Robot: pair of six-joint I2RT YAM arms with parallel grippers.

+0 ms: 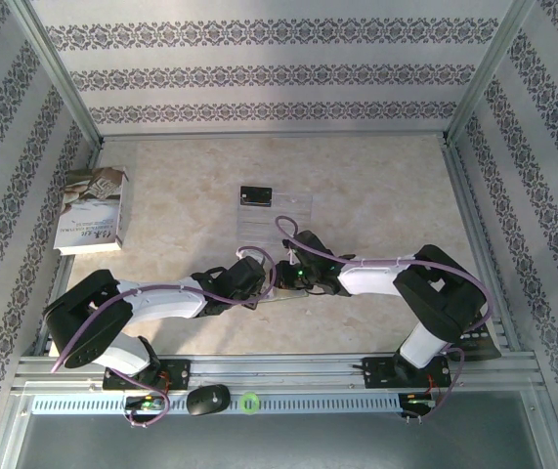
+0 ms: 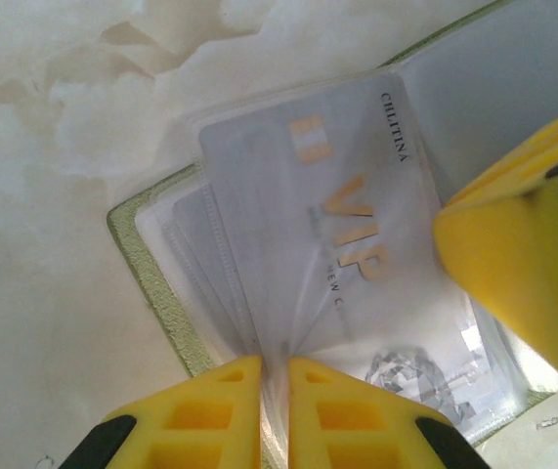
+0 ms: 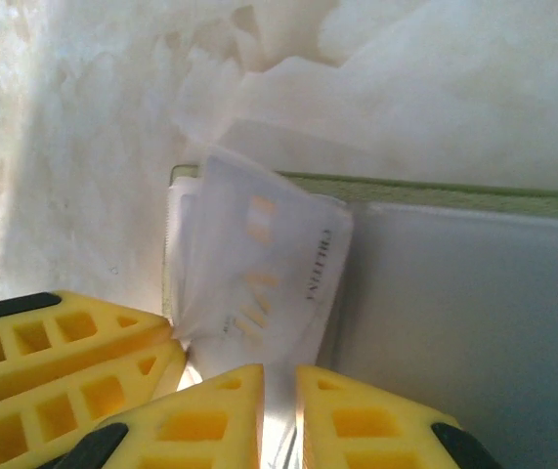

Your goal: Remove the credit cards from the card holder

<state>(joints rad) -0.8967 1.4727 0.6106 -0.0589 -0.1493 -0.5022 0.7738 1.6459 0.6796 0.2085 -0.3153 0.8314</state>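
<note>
The card holder (image 2: 147, 269) lies open on the table, its yellow-green rim (image 3: 454, 191) around grey-beige pockets and clear sleeves. A silvery-white credit card (image 2: 327, 195) with gold VIP print sits in those sleeves, tilted (image 3: 259, 264). My left gripper (image 2: 275, 363) is shut on the fanned sleeve edges. My right gripper (image 3: 279, 371) is part open at the card's near edge, and one of its fingers (image 2: 513, 264) shows at the card's right side. Both grippers meet at mid-table, left (image 1: 259, 277) and right (image 1: 293, 278). The black credit card (image 1: 255, 196) lies farther back.
A clear plastic sheet (image 1: 288, 217) lies under and beside the black card. A white-grey book (image 1: 93, 210) rests at the left edge. Metal frame posts and patterned walls close in the table. A black computer mouse and a green ring (image 1: 249, 401) sit on the front rail.
</note>
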